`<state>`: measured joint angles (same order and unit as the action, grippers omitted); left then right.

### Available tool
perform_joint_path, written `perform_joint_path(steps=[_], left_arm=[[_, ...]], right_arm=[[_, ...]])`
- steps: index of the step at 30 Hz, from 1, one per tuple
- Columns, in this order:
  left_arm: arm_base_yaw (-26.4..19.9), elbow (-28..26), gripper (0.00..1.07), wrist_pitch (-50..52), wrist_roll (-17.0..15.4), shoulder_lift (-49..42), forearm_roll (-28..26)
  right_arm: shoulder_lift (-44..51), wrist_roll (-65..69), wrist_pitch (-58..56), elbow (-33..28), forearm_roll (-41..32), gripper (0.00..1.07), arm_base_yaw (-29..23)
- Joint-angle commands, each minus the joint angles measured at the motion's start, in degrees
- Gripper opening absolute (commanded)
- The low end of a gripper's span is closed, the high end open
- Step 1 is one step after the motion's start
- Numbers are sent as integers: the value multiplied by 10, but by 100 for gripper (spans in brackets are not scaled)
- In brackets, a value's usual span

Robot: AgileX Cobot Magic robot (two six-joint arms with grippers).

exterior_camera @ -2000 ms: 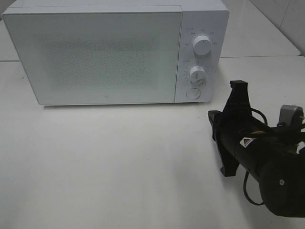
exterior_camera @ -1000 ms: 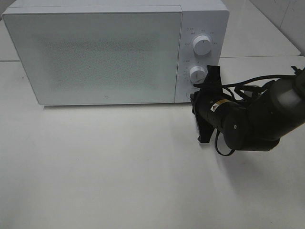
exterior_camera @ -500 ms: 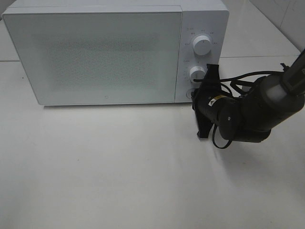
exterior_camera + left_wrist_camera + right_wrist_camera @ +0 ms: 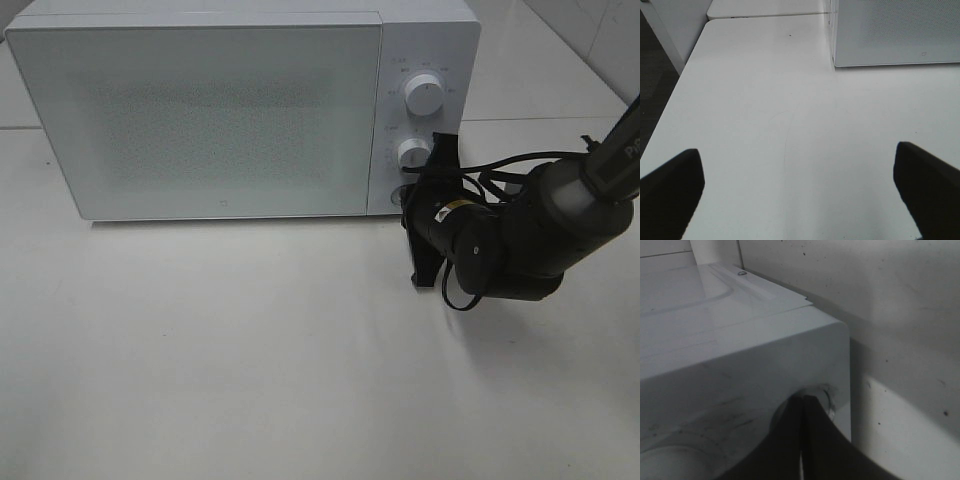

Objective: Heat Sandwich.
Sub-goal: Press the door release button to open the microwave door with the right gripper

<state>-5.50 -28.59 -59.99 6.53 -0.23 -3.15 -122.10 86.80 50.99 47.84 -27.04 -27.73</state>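
The white microwave (image 4: 200, 110) stands at the back of the table with its door closed. The sandwich is out of view. My right gripper (image 4: 406, 198) is shut, its tips pressed against the round button (image 4: 826, 396) at the bottom of the control panel; in the right wrist view the closed fingertips (image 4: 802, 405) meet that button. My left gripper (image 4: 796, 167) is open over bare table, with nothing between its dark fingers (image 4: 670, 190), in front of the microwave's corner (image 4: 895, 30). It does not show in the exterior view.
Two round knobs, upper (image 4: 424, 96) and lower (image 4: 413, 152), sit above the button on the panel. The white table (image 4: 250, 350) stretches in front of the microwave. Its left edge (image 4: 670, 100) drops to a dark floor.
The right arm swung from the table's right front up to the control panel, then crept slightly closer to the button. The microwave door stayed closed.
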Motion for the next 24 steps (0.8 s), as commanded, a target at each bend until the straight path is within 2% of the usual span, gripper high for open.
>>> perform_joint_path(steps=[1, 9, 14, 24], left_arm=[[2, 2, 98, 6, 2, -13, -4], [2, 2, 98, 6, 2, -13, -4], [2, 2, 98, 6, 2, -13, -4], [2, 2, 98, 6, 2, -13, -4]], right_arm=[[1, -17, 80, 23, -1, 0, 5], [-30, -48, 172, 76, -42, 0, 5], [-33, -61, 140, 95, -54, 0, 5], [-33, -76, 101, 96, -65, 0, 5]])
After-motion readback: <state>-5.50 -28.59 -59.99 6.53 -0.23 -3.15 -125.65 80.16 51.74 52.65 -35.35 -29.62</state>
